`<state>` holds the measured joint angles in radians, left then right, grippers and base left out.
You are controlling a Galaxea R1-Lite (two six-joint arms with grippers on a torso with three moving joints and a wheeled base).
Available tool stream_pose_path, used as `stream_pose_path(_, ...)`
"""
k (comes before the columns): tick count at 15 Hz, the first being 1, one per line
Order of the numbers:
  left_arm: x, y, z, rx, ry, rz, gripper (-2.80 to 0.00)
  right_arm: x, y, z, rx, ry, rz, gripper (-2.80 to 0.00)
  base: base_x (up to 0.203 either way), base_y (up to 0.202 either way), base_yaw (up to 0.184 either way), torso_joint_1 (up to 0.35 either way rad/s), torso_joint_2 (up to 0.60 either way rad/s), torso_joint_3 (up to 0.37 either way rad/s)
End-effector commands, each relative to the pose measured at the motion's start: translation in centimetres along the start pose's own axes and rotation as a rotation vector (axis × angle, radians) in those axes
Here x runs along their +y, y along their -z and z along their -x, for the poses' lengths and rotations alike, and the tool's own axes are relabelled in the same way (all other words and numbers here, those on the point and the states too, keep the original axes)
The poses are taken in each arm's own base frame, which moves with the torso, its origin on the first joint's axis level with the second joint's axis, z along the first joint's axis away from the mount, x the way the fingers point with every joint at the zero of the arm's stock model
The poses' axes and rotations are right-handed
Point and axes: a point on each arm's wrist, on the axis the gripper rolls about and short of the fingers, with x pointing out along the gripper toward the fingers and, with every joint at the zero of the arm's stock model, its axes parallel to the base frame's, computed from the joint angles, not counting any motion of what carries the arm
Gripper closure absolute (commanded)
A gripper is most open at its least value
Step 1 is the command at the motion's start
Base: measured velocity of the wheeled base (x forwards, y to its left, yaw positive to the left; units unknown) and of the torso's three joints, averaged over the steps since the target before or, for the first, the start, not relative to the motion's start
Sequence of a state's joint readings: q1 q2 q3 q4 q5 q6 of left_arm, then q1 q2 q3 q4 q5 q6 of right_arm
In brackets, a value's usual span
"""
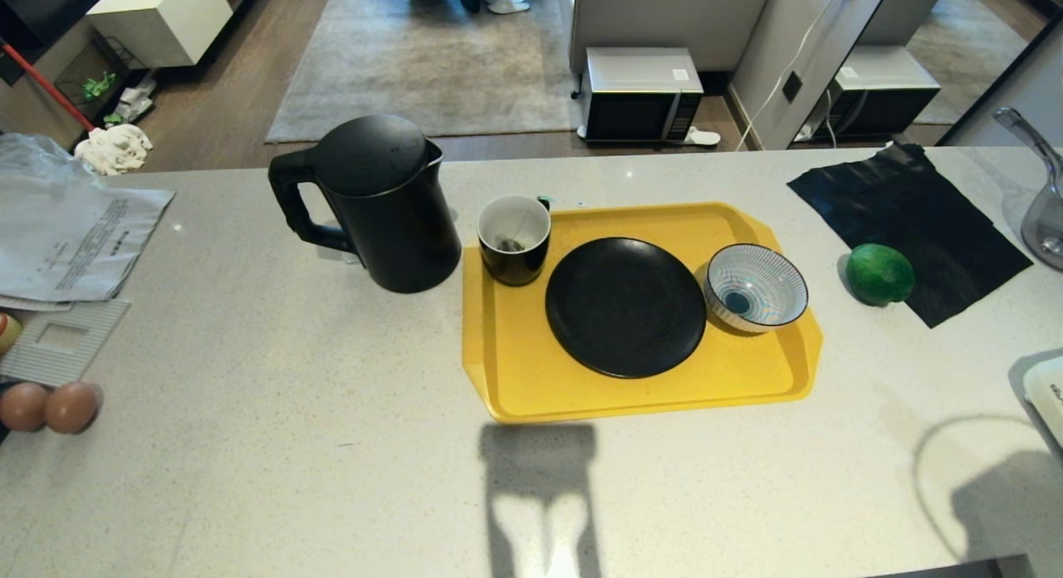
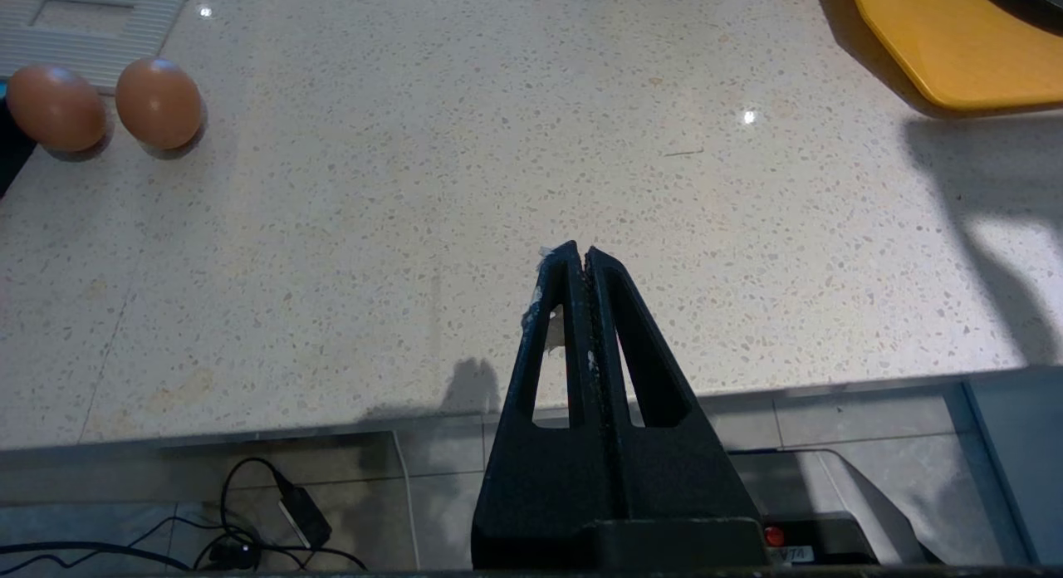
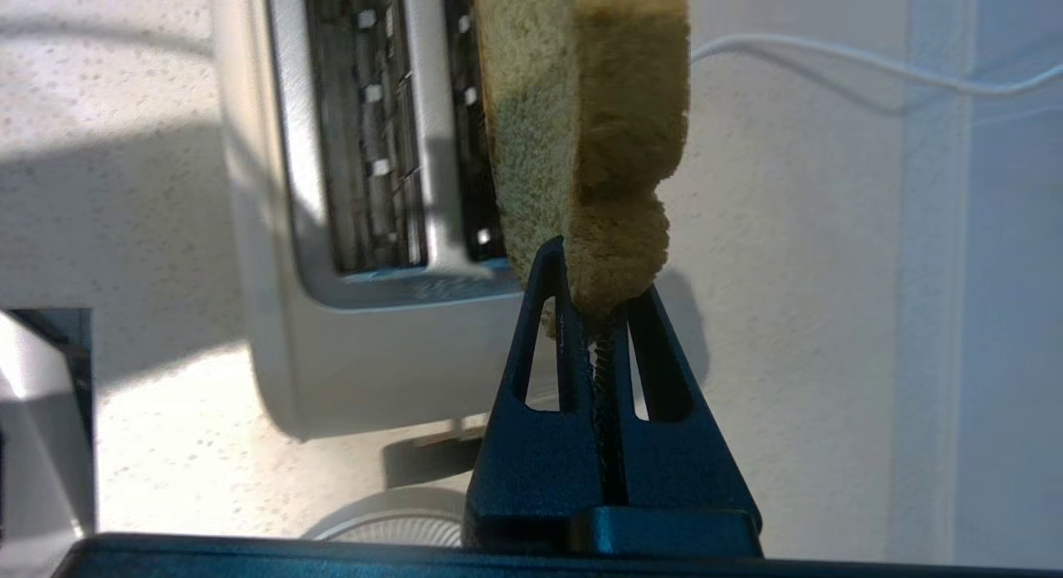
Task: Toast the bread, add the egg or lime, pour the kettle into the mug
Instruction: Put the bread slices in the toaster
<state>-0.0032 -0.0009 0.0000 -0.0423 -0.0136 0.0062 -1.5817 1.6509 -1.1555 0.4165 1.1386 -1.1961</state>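
The right pincer [image 3: 600,300] pinches the bread [image 3: 581,129] by one squashed corner above the toaster [image 3: 365,196] slots; the soft slice could tear free or snag the slot rim. The left pincer [image 2: 579,258] rests clenched, empty, over the table [image 2: 415,229].

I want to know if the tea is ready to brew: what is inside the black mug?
The mug, standing on the yellow tray, holds a teabag at its white bottom, with the string running up the wall. No liquid shows; the near inner wall is hidden.
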Motion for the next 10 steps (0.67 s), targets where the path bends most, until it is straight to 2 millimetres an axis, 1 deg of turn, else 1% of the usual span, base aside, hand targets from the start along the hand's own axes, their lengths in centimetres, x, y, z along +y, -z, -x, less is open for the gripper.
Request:
stream_pose_path(1,0.0,0.47,-0.09,0.014,0.0,0.0,0.0,-1.23,-0.62,-0.01,-0.021,0.0,0.026,0.0,0.0,0.0,0.0,0.0,0.0,0.0)
stream_pose_path(3,0.0,0.47,-0.09,0.014,0.0,0.0,0.0,-1.69,-0.61,-0.09,-0.018,-0.003,0.017,0.0,0.0,0.0,0.0,0.0,0.0,0.0)
stream_pose_path(10,0.0,0.47,-0.09,0.014,0.0,0.0,0.0,-1.06,-0.03,-0.27,-0.005,-0.013,-0.008,0.0,0.0,0.0,0.0,0.0,0.0,0.0)
